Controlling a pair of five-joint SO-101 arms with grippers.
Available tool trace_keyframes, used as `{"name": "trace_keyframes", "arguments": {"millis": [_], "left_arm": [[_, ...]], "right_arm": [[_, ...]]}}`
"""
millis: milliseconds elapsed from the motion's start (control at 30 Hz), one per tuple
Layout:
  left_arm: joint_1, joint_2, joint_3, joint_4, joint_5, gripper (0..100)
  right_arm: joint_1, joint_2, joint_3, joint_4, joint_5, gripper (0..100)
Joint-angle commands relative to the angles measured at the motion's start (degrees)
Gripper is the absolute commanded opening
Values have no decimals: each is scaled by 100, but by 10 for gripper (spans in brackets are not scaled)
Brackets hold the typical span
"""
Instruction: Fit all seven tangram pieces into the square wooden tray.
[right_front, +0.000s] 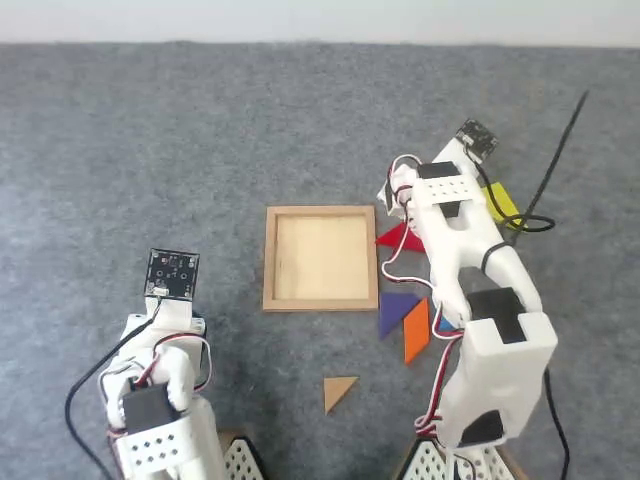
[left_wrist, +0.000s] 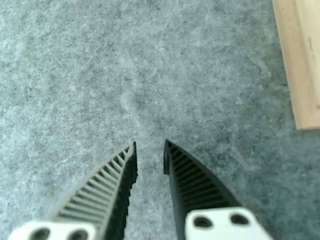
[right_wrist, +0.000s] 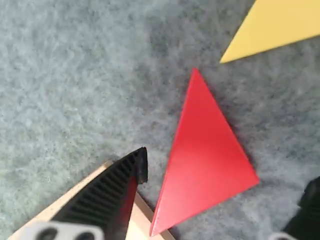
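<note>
Right gripper (right_wrist: 225, 172) is spread wide with the red triangle (right_wrist: 202, 150) between its jaws and the tray (right_front: 320, 301) corner just beside. Best to centre, pinch opposite edges, lift clear of rim. Left gripper (left_wrist: 150, 150) is narrow and empty.

Red triangle (right_wrist: 205, 160); yellow piece (right_wrist: 272, 25); grey carpet (left_wrist: 100, 75).

Left end effector (left_wrist: 150, 150) narrowly ajar, right end effector (right_wrist: 227, 175) wide apart.

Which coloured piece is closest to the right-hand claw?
The red triangle, between the right gripper's open fingers by the tray corner; the purple piece and orange piece lie farther off.
</note>
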Motion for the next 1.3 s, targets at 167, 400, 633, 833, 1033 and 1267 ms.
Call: {"name": "trace_keyframes", "arguments": {"millis": [167, 400, 633, 833, 1033, 1267], "left_arm": [[0, -70, -48, 35, 35, 87], [0, -70, -48, 35, 35, 87], [0, -70, -48, 35, 35, 87], [0, -70, -48, 35, 35, 87], [0, -70, -48, 35, 35, 87], [0, -70, -48, 35, 35, 87]], "right_arm": [[-127, -31, -290, -31, -62, 235], [-22, -31, -264, 295, -62, 236], [189, 48, -264, 338, -62, 235], [40, 497, -422, 356, -62, 235], [31, 778, -835, 778, -62, 236], [-233, 822, -1020, 1244, -255, 243]]}}
